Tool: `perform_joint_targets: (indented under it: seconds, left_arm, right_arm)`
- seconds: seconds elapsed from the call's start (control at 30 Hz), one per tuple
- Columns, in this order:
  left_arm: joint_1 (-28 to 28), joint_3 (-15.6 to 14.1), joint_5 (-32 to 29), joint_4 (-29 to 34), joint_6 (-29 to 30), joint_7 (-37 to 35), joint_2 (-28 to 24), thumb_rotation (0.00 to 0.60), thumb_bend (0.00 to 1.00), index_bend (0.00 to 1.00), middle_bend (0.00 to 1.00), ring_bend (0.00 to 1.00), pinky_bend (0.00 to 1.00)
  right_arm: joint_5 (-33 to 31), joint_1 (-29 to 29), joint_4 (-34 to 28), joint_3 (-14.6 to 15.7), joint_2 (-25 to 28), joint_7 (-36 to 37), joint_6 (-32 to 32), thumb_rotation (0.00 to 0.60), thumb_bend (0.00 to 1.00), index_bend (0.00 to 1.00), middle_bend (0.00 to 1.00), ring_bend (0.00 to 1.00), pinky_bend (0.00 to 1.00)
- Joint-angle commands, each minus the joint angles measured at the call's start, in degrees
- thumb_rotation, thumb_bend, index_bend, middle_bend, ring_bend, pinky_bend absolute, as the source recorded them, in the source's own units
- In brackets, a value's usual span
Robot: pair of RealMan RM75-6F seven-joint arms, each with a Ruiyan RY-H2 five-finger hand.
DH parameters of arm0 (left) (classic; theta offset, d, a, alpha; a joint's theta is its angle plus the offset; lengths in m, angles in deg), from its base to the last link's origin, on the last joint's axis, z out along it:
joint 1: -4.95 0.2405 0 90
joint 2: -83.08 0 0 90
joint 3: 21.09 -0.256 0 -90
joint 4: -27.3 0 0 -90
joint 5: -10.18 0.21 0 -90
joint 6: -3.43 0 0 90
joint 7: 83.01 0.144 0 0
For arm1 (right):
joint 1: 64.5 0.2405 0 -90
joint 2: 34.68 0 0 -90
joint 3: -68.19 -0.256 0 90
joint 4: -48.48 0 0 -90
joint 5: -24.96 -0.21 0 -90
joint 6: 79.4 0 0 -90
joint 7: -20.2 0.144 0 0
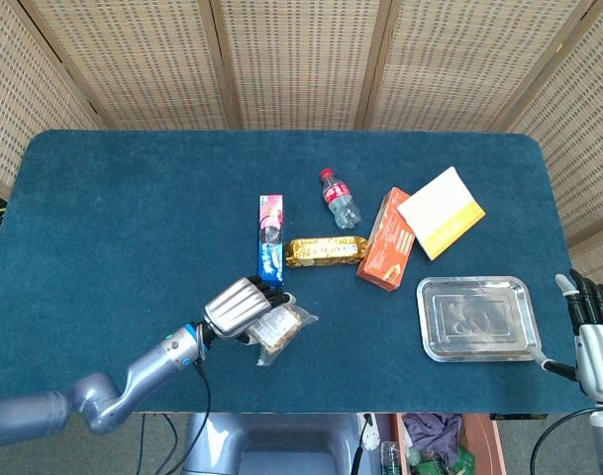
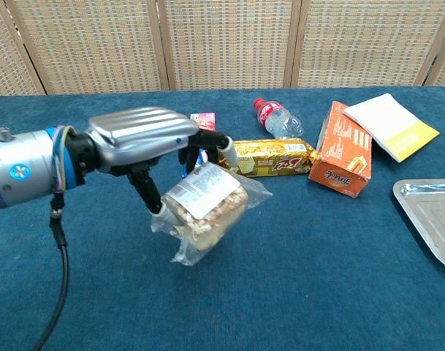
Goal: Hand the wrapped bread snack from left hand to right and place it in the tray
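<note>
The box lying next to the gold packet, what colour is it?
The box is orange with a white side, clearest in the chest view.

Not much legible here. Wrapped bread snack (image 2: 207, 208), held up in left hand (image 2: 145, 142): white label w/ dark print on the wrapper, too small to read. Gold packet (image 2: 268, 159): red-and-white script logo on the side, letters can't be made out. Blue biscuit pack (image 1: 270, 257), mostly hidden behind the hand in chest view: white lettering, unreadable from head view. Orange box (image 2: 342, 150): rows of fine print on the top face plus a white scrawled word on the end face, no letters clear. Bottle (image 2: 278, 119): red label, script too blurred. Yellow-and-white box (image 2: 390, 125): no print visible.
</note>
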Motion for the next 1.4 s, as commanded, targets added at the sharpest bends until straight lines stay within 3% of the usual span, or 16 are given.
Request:
perform_joint_targets:
  seconds: [0.03,0.07,0.13,0.3,0.53,0.7,0.93,1.1,1.13,1.27,1.4]
  left_arm:
    - [-1.25,-0.47,-0.88,-1.90,-0.99,-0.49,2.42,0.600,0.00,0.05,0.23,0.19,0.22]
    - [-1.25,-0.40,-1.46,-1.80,-1.09,-0.69,2.53,0.600,0.00,0.01,0.09,0.08,0.12]
    - [-1.05,-0.12,-2.36,-1.03,-0.61,-1.13,2.04,0.600,0.00,0.00,0.00,0.00,0.03]
    - [0.89,0.49,-3.55,0.70,2.89,-0.94,-2.79,0.600,0.00,0.00,0.00,0.00,0.00]
    - [7.48,0.28,-10.75,4.42,6.78,-3.21,-16.56,0.600,0.00,0.00,0.00,0.00,0.00]
    - [12.99,0.81,-19.91,9.55,9.33,-4.80,-26.15,0.600,0.00,0.00,0.00,0.00,0.00]
    - [20.03,0.80,-22.89,11.89,21.17,-0.69,-29.34,0.600,0.00,0.00,0.00,0.00,0.00]
    - [24.19,0.53,-24.30,17.03,26.19,-1.33,-30.27,0.600,0.00,0.00,0.00,0.00,0.00]
    - [25.26,-0.21,-24.67,18.37,26.61,-1.12,-30.80,0.600,0.00,0.00,0.00,0.00,0.00]
    - [26.69,-1.09,-23.57,19.15,27.87,-0.52,-30.25,0.600,0.00,0.00,0.00,0.00,0.00]
    - [27.57,-1.76,-22.31,17.81,28.38,-0.68,-28.62,0.600,0.00,0.00,0.00,0.00,0.00]
  right_arm:
    - [-0.13,0.02,0.11,0.01,-0.10,-0.23,0.10,0.600,0.00,0.00,0.00,0.00,0.00]
    - [-0.12,0.03,0.14,0.04,-0.15,-0.35,0.12,0.600,0.00,0.00,0.00,0.00,0.00]
    - [-0.08,0.04,0.24,0.12,-0.29,-0.62,0.17,0.600,0.00,0.00,0.00,0.00,0.00]
    - [0.32,0.27,0.33,0.52,-0.59,-1.35,0.68,0.600,0.00,0.00,0.00,0.00,0.00]
    - [4.20,2.00,0.53,2.12,-1.61,-4.54,2.58,0.600,0.00,0.00,0.00,0.00,0.00]
    - [11.61,8.17,-0.83,5.52,0.22,-5.10,12.23,0.600,0.00,0.00,0.00,0.00,0.00]
    - [19.70,17.94,-2.54,6.68,-0.66,-1.86,22.80,0.600,0.00,0.00,0.00,0.00,0.00]
    - [20.91,25.97,-2.92,4.29,-4.72,-4.85,31.75,0.600,0.00,0.00,0.00,0.00,0.00]
    - [20.69,29.70,-3.57,2.80,-7.51,-6.78,36.46,0.600,0.00,0.00,0.00,0.00,0.00]
    - [15.26,35.69,-4.23,-0.33,-12.38,-10.49,45.61,0.600,0.00,0.00,0.00,0.00,0.00]
    - [9.93,39.89,-3.19,-3.34,-16.78,-15.51,50.92,0.600,0.00,0.00,0.00,0.00,0.00]
